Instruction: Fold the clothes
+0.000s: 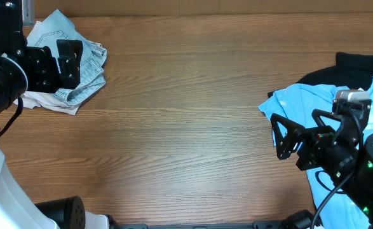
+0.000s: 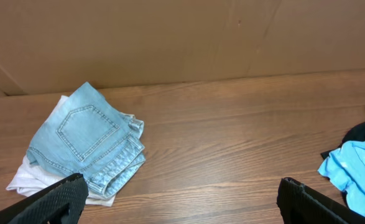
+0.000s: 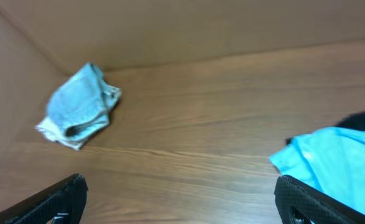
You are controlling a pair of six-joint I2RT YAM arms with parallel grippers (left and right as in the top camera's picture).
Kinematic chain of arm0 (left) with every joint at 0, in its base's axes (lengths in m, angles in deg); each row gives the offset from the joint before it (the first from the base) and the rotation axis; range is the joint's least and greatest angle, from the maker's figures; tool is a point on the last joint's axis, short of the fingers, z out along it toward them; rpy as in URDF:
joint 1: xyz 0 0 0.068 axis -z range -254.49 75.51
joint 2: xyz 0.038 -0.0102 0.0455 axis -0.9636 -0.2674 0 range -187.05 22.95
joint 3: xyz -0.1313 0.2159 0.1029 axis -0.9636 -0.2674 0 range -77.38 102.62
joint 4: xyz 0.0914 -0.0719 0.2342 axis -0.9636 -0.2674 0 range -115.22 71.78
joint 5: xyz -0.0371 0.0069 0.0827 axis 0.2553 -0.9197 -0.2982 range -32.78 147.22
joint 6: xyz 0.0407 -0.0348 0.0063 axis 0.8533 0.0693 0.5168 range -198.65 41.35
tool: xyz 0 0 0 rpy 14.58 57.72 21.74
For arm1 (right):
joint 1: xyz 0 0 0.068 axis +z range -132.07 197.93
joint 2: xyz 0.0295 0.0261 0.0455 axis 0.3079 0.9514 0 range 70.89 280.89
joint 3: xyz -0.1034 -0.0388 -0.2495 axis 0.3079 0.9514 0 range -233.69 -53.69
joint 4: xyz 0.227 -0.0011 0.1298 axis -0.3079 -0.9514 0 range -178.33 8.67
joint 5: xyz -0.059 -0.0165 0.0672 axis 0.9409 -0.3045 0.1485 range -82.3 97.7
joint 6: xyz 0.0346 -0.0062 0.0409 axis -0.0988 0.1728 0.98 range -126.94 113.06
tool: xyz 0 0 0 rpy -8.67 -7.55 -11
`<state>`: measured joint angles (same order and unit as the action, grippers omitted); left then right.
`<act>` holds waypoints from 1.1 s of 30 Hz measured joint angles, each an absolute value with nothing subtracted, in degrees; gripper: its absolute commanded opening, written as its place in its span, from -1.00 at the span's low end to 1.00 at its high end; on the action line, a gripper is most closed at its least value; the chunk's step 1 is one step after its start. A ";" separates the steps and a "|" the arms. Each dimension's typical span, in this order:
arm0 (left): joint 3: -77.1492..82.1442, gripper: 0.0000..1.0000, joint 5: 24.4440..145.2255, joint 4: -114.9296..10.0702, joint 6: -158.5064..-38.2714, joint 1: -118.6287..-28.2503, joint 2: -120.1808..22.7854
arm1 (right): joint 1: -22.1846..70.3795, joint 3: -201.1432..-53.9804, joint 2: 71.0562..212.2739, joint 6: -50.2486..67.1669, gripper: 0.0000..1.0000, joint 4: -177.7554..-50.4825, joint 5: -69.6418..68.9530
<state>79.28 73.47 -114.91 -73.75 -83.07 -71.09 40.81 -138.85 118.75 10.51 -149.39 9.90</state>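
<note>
The folded light-blue denim shorts (image 1: 78,79) lie at the table's far left on a pale folded garment (image 1: 54,102); both also show in the left wrist view (image 2: 89,146) and, smaller, in the right wrist view (image 3: 79,112). A sky-blue T-shirt (image 1: 316,105) lies crumpled at the right over a black garment (image 1: 348,67). My left gripper (image 1: 68,63) is open and empty, high above the table. My right gripper (image 1: 294,137) is open and empty high above the table.
A brown cardboard wall (image 2: 182,37) runs along the table's far edge. Bare wooden tabletop (image 1: 186,114) stretches between the two piles. The arm bases stand at the near corners.
</note>
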 measured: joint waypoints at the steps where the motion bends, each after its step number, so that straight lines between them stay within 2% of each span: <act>1: 79.28 1.00 73.47 -114.93 -73.75 -83.07 -71.09 | 40.81 -138.81 118.75 10.19 1.00 -148.64 10.81; 7: 79.28 1.00 73.45 -114.91 -73.75 -83.07 -71.09 | 35.39 -131.62 115.86 1.73 1.00 -131.70 12.39; 14: 79.28 1.00 73.45 -114.91 -73.75 -83.07 -71.09 | 21.92 -106.68 105.02 -2.53 1.00 -109.37 2.68; 24: 79.28 1.00 73.45 -114.91 -73.75 -83.07 -71.09 | 19.43 -74.46 84.96 -3.61 1.00 -95.29 -2.41; 29: 79.28 1.00 73.47 -114.93 -73.75 -83.09 -71.09 | 19.41 -63.95 74.66 -3.74 1.00 -92.95 -2.58; 33: 79.28 1.00 73.47 -114.93 -73.75 -83.07 -71.09 | 19.39 -59.05 72.00 -3.76 1.00 -89.21 -2.61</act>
<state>79.28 73.47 -114.93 -73.75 -83.07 -71.09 19.39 -59.05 72.00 -3.76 -89.21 -2.61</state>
